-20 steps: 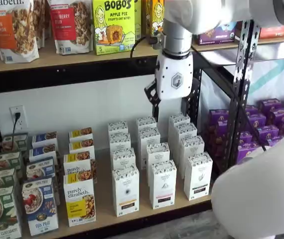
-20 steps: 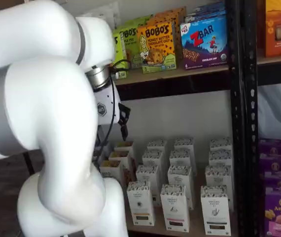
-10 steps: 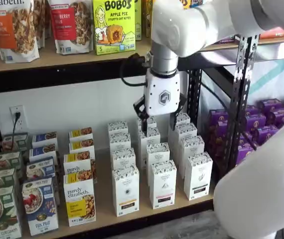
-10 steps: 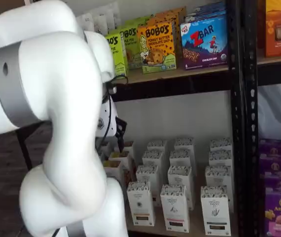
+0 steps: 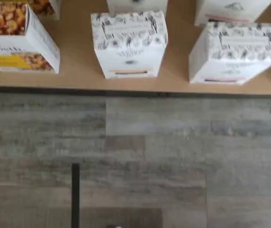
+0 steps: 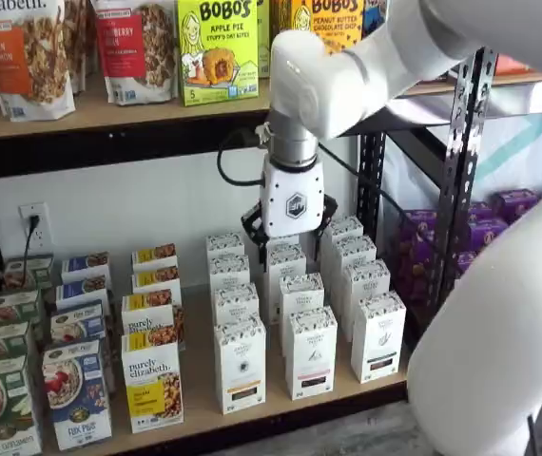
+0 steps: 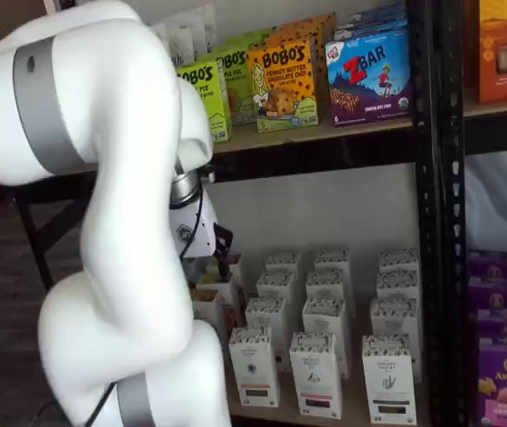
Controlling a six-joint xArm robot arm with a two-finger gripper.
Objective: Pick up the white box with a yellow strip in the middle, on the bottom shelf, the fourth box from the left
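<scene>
You are early in the task; nothing has been picked up, and the white box [image 6: 241, 366] stands upright at the front of the bottom shelf [image 6: 280, 420], its dark label with the yellow-orange strip low on its face; in the other shelf view the same carton [image 7: 254, 365] stands at the front of its row, and from the wrist view it [image 5: 129, 43] sits close to the shelf edge with bare wood on both sides.

Your hand [image 6: 290, 231] hangs above the floor in front of the shelf, in front of and above the target and touching none of the cartons; its two black fingers spread apart with a plain gap between them, so it is released and holds nothing; in the other shelf view the arm hides most of it.

What is left, by my judgement, is nearly all of the work: bring the hand in towards the shelf and down over the front carton, line the fingers up across its narrow sides, close on it, and lift it clear; mind the purely elizabeth box [image 6: 153, 383] just beside it.
</scene>
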